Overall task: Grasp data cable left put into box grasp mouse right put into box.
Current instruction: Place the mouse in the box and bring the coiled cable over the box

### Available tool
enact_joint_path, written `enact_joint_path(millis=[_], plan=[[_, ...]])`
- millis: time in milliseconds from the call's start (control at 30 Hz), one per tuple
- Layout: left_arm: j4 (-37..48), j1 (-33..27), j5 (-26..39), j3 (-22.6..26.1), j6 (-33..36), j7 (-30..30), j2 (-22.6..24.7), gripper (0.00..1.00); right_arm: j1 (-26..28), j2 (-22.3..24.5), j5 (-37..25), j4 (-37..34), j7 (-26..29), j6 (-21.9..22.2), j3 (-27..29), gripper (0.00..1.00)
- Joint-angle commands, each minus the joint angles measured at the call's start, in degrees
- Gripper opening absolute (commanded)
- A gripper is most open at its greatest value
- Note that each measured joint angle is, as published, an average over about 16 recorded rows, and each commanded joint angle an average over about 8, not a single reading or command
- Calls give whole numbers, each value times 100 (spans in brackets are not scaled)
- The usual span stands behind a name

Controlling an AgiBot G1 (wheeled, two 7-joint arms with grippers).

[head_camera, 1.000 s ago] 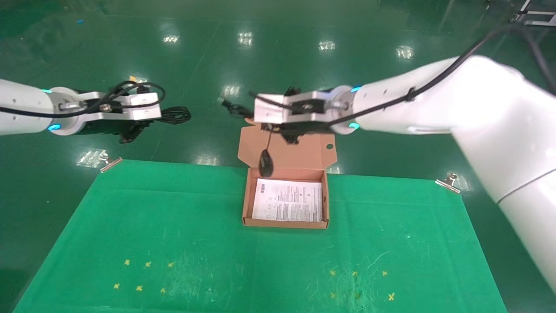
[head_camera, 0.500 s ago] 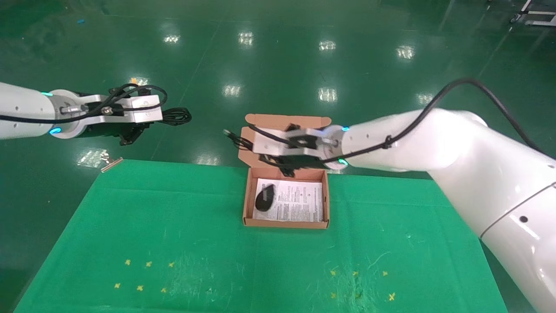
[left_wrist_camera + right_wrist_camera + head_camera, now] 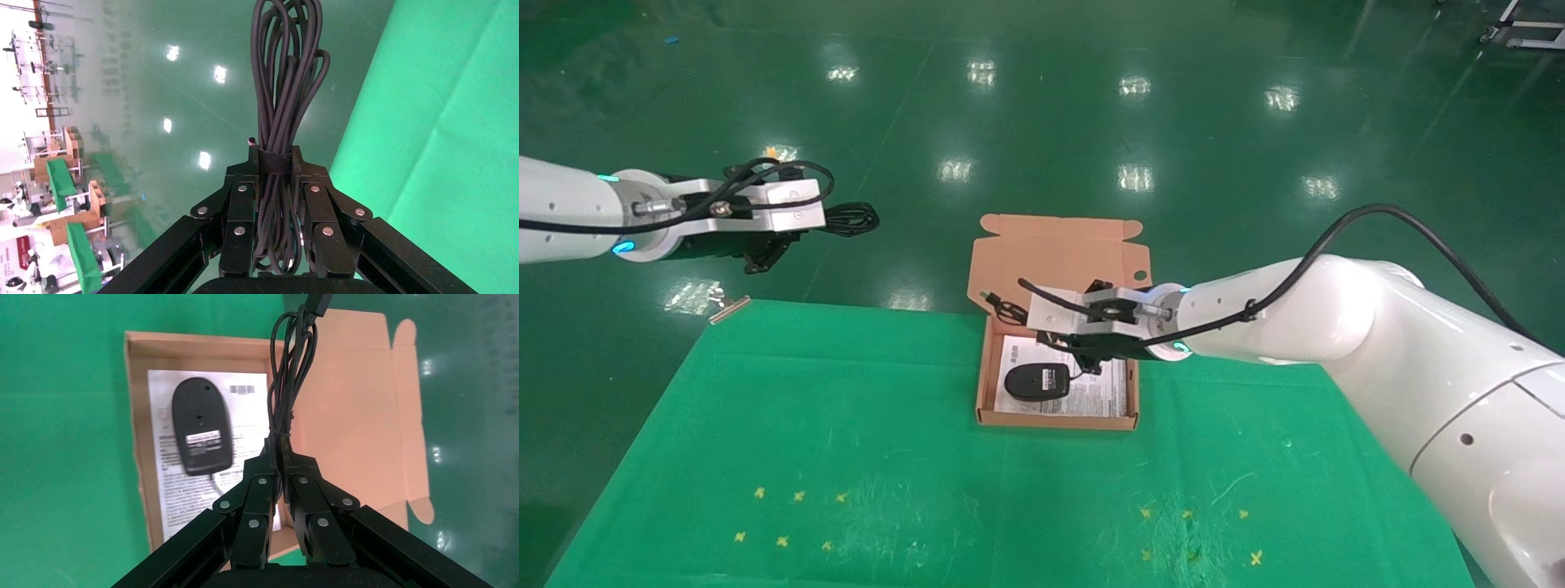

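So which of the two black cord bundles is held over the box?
The mouse cord, pinched in the right gripper above the box; the thicker data cable stays in the left gripper, off the table.

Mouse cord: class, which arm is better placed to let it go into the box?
Right. The right gripper grips the mouse cord over the box; the mouse lies inside.

Both arms (image 3: 1295, 314) are glossy white rounded shells, each ending in a wrist ring lit cyan and a bare silver metal bracket (image 3: 1083, 310) with a black cable running along the outside. The grippers are matte black linkages: the left gripper (image 3: 274, 177) and right gripper (image 3: 280, 468) show flat bars joined by round silver screw heads.
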Motion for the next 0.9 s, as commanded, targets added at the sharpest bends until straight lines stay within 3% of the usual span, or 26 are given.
enact_joint_path(millis=[33, 433, 667, 900], plan=[[-5, 0, 5, -1, 2, -6, -4, 0, 1, -12, 54, -38, -30, 9, -42, 100], [197, 152, -281, 8, -119, 141, 305, 0, -8, 169, 124, 242, 97, 8, -151, 100], [734, 420, -528, 59, -709, 562, 948, 0, 125, 532, 67, 392, 261, 12, -124, 100], [1643, 679, -999, 87, -1410, 1364, 1780, 0, 317, 1124, -166, 723, 576, -69, -141, 100]])
